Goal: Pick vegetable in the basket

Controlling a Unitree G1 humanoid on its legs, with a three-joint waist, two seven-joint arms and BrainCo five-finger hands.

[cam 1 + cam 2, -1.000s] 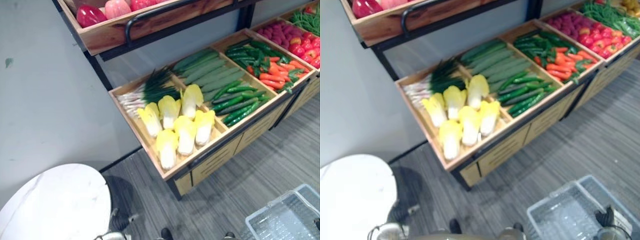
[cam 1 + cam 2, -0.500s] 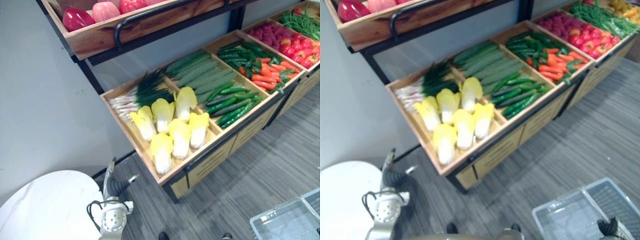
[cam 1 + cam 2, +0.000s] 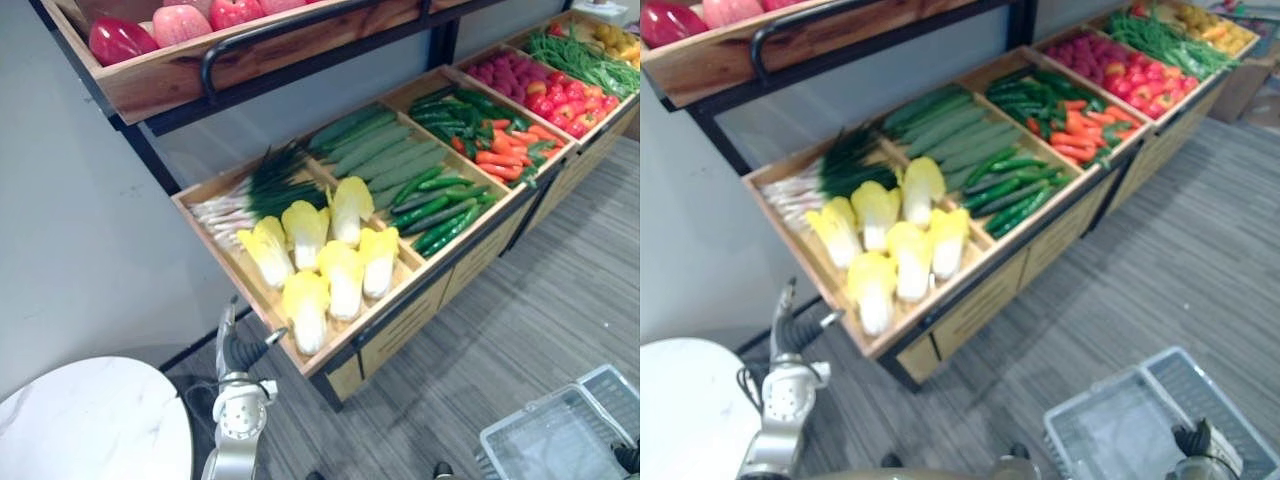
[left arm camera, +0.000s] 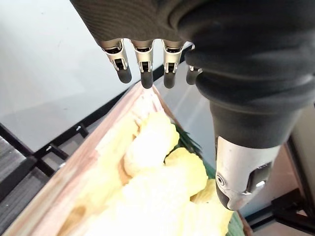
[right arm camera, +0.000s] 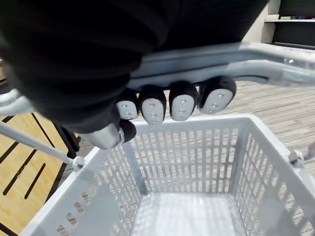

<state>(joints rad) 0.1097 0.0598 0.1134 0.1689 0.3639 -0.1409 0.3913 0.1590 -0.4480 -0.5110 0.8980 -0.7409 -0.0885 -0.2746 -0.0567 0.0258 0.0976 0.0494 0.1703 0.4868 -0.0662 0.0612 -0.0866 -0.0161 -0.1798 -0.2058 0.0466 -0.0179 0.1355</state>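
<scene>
Several yellow-white cabbages (image 3: 330,250) lie in the near left crate (image 3: 345,345) of the wooden stand. My left hand (image 3: 238,350) is raised just in front of that crate's near corner, open; its straight fingers (image 4: 142,54) point at the cabbages (image 4: 152,147) without touching them. Low at my right hangs a grey plastic basket (image 3: 1070,425), with nothing in it. My right hand (image 3: 1195,445) is shut on the basket's handle (image 5: 221,61), its fingers (image 5: 170,103) curled round the bar above the basket's bare floor (image 5: 187,211).
Spring onions (image 3: 250,195) lie behind the cabbages, with long pale-green gourds (image 3: 380,150) and cucumbers (image 3: 440,200) in the adjoining crate. Carrots and green peppers (image 3: 500,150) fill the crate beyond. An upper shelf (image 3: 160,85) overhangs. A white round table (image 3: 90,420) stands at lower left.
My left arm has risen from the bottom left up to the cabbage crate's near corner. The camera has shifted, so the stand sits further left. The basket stays in my right hand.
</scene>
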